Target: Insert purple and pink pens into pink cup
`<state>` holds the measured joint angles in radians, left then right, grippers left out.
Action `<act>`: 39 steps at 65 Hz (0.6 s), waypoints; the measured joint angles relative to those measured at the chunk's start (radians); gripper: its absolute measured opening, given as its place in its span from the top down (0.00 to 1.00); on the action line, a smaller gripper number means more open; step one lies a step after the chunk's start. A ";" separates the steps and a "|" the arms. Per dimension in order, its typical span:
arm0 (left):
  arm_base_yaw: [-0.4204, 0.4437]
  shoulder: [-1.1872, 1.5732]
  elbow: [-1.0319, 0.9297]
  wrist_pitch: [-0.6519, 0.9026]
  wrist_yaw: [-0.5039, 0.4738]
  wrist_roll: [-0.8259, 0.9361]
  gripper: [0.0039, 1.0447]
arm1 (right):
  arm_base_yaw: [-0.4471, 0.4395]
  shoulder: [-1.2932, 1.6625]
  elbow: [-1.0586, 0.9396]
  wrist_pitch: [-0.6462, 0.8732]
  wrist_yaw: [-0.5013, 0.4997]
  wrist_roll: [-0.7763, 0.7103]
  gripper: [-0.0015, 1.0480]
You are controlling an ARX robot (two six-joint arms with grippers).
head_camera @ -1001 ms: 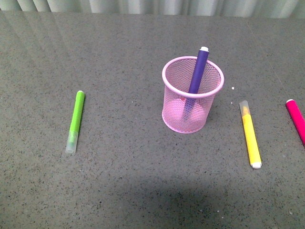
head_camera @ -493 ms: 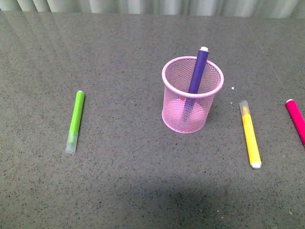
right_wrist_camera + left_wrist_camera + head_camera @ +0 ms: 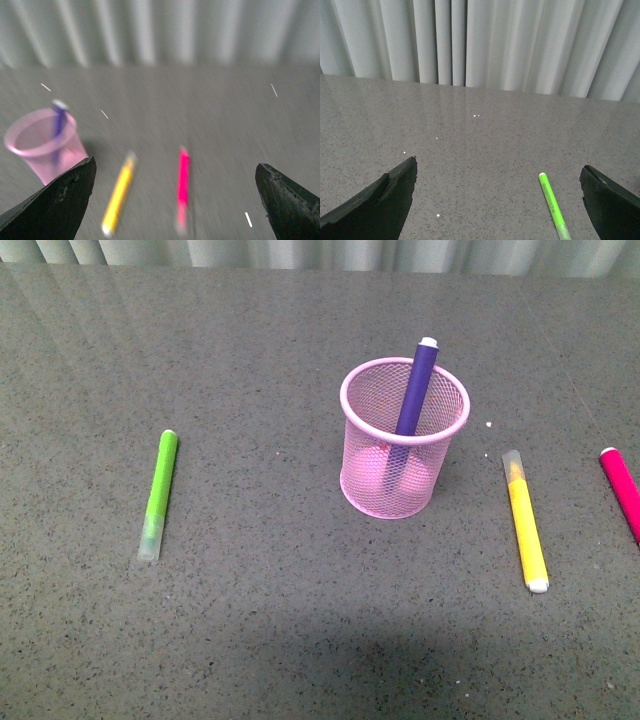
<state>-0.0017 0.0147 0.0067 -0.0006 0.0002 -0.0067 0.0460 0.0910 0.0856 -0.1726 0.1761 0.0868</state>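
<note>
Standing unmoved in pink cup, purple pen; left gripper and right gripper agape.

Pens number four: one purple pen, one pink pen, one lime green marker and one yellow marker. One of the four stands in a holder and three lie flat. There is one pink cup, the only holder in sight. One worktop carries all five items. Two end effectors show, one per wrist view: the left end effector and the right end effector. Each shows two dark fingers, four in total.
</note>
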 joint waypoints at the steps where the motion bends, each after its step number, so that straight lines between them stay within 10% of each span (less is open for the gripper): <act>1: 0.000 0.000 0.000 0.000 0.000 0.000 0.07 | 0.006 0.060 0.039 -0.082 0.073 0.027 0.07; 6: 0.000 0.000 0.000 0.000 -0.002 0.000 0.07 | -0.043 0.272 0.154 -0.243 0.177 0.054 0.07; 19: 0.000 0.000 0.000 0.000 0.000 0.000 0.07 | -0.237 0.683 0.443 -0.039 -0.041 -0.187 0.07; 39: 0.000 0.000 0.000 0.000 0.000 0.000 0.07 | -0.179 1.259 0.792 -0.067 -0.118 -0.435 0.07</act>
<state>-0.0017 0.0147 0.0067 -0.0006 0.0002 -0.0067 -0.1329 1.3499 0.8772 -0.2398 0.0578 -0.3485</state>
